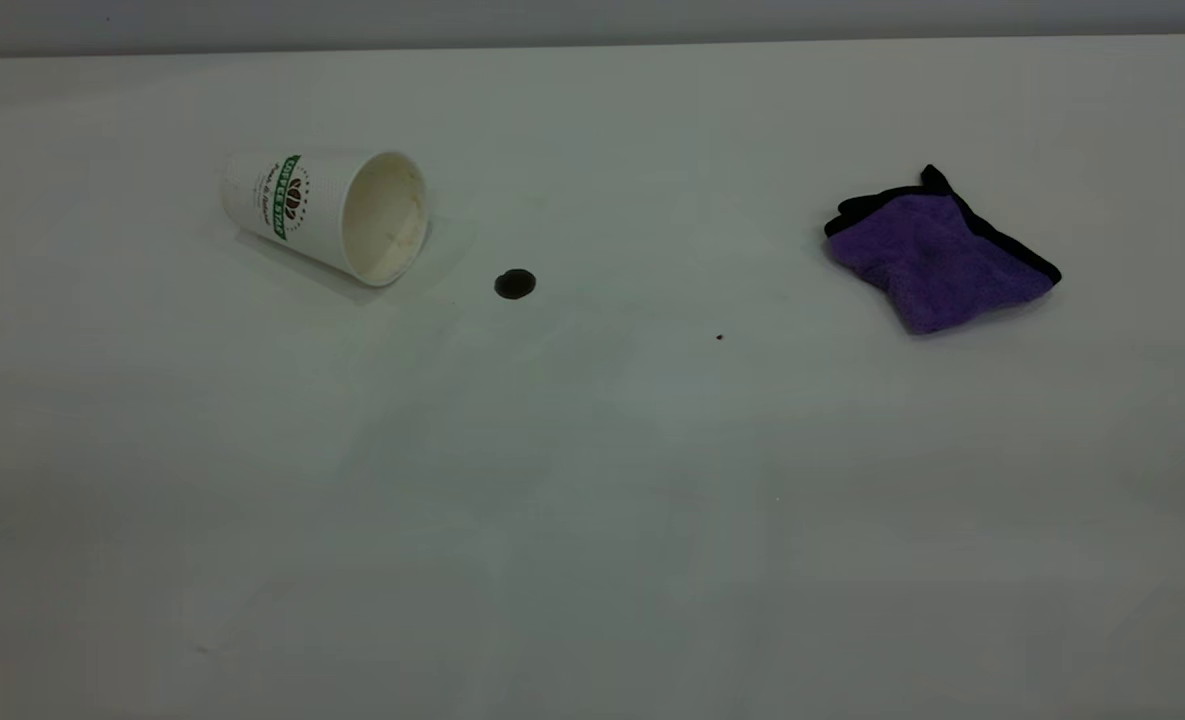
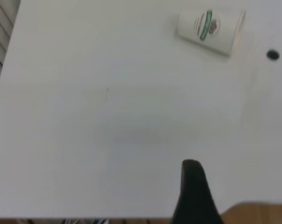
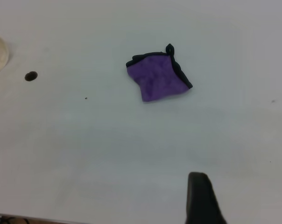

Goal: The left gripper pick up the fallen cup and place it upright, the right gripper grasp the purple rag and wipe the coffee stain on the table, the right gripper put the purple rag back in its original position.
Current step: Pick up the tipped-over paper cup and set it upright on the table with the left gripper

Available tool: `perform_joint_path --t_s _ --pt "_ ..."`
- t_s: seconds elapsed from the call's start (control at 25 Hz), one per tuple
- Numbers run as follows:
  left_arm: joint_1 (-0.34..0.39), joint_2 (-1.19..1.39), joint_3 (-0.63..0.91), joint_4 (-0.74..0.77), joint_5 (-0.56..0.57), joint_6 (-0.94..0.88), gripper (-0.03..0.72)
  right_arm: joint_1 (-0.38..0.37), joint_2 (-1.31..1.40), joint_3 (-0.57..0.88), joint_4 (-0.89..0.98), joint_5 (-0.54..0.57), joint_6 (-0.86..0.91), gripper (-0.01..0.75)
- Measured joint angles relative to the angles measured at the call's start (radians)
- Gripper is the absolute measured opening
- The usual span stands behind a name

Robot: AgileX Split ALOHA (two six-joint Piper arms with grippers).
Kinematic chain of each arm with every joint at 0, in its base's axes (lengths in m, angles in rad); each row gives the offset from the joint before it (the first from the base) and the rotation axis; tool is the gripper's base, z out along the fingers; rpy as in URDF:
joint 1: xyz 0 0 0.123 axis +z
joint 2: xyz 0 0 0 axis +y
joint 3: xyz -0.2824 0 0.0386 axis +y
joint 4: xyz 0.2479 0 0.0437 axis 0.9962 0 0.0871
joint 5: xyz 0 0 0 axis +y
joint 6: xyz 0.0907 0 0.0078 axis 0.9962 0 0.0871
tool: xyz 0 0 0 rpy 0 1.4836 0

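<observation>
Table (image 1: 592, 520): plain white top filling nearly the whole exterior view; neither arm shows in that view, so both appear well back from the work.
Cup (image 1: 324, 214): white paper coffee cup with a green lettered band, lying on its side at far left. Its mouth faces right and toward the near edge, straight at the stain, which fits a spill from a tipped cup. Cream inside, faintly marked. Not yet stood upright.
Purple rag (image 1: 937, 255): fluffy folded cloth with black edging, lying flat at far right, well apart from cup and stain. It sits on the right arm's side, which suits that arm fetching it. Untouched by my reading.
Left gripper (image 2: 193, 193): only one dark finger shows at the edge of its wrist view, over bare table and well short of the cup (image 2: 210, 31). Whether the fingers are spread or closed I cannot tell; nothing visibly held.
Right gripper (image 3: 202, 198): likewise one black finger in its wrist view, well short of the rag (image 3: 158, 77). Opening not readable; nothing visibly held.
Coffee stain (image 1: 515, 284): small round dark brown spot just right of the cup's mouth, nearer the camera, not touching it. Unwiped.
Speck (image 1: 719, 337): tiny dark dot between stain and rag.
Stage: judged at the start; the cup comes first.
</observation>
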Motion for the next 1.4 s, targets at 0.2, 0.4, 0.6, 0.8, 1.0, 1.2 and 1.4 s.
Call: perform_joint_path --t_s 0.2,0.4,0.6,0.8,1.0,1.2,1.4 --pt "0.0 0.181 -0.032 -0.119 -0.15 0.046 0.562 0.0 0.0 0.0 0.0 0.0 0.0 0.493" --pt "0.0 0.455 -0.074 -0.2 -0.281 0.142 0.566 0.0 0.0 0.0 0.0 0.0 0.0 0.493" --pt "0.0 0.71 -0.109 -0.292 -0.39 0.258 0.566 0.0 0.0 0.0 0.0 0.0 0.0 0.493" --pt "-0.002 0.927 -0.11 -0.417 -0.522 0.388 0.566 0.0 0.0 0.0 0.0 0.0 0.0 0.493" --pt "-0.124 1.105 -0.115 -0.481 -0.652 0.487 0.566 0.0 0.0 0.0 0.0 0.0 0.0 0.493" --pt "-0.315 1.312 -0.138 -0.479 -0.812 0.49 0.566 0.0 0.0 0.0 0.0 0.0 0.0 0.493" --pt "-0.396 1.571 -0.309 -0.425 -0.836 0.481 0.566 0.0 0.0 0.0 0.0 0.0 0.0 0.493"
